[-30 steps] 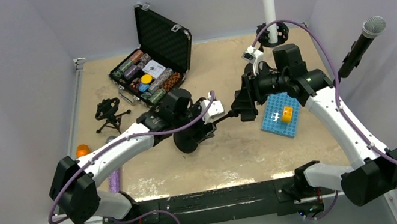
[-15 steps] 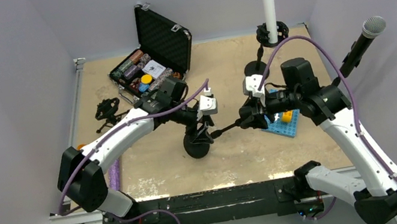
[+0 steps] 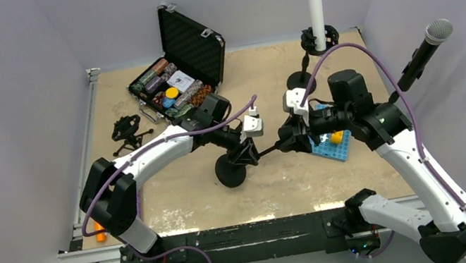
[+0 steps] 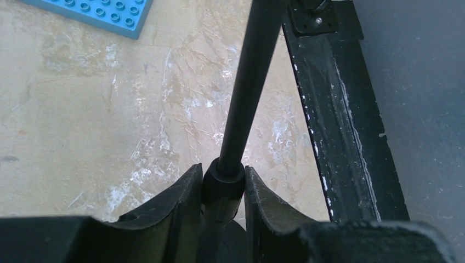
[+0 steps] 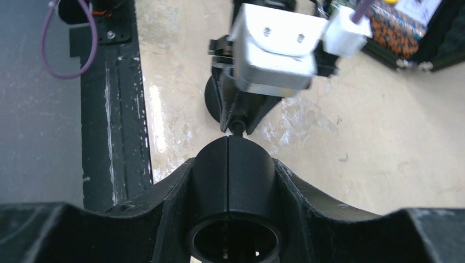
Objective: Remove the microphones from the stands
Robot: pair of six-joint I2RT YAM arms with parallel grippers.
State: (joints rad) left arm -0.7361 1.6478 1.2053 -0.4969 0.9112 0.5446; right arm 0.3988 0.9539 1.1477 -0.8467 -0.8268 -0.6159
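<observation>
The white cylindrical microphone point(image 3: 315, 0) stands upright in a black ring holder point(image 3: 320, 39) at the far edge of the tan surface point(image 3: 264, 76), well apart from both arms. A black microphone with a silver mesh head point(image 3: 425, 50) tilts up by the right wall. Mid-surface, the left tool point(image 4: 222, 178) is clamped on the rod of a black round-based stand point(image 3: 231, 170). The right tool point(image 5: 233, 164) is closed around that stand's black tubular clip point(image 5: 233, 192), beside 1 blue studded plate point(image 3: 333, 150).

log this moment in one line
left gripper: shut on pole | right gripper: shut on clip | stand: tilted between them
</observation>
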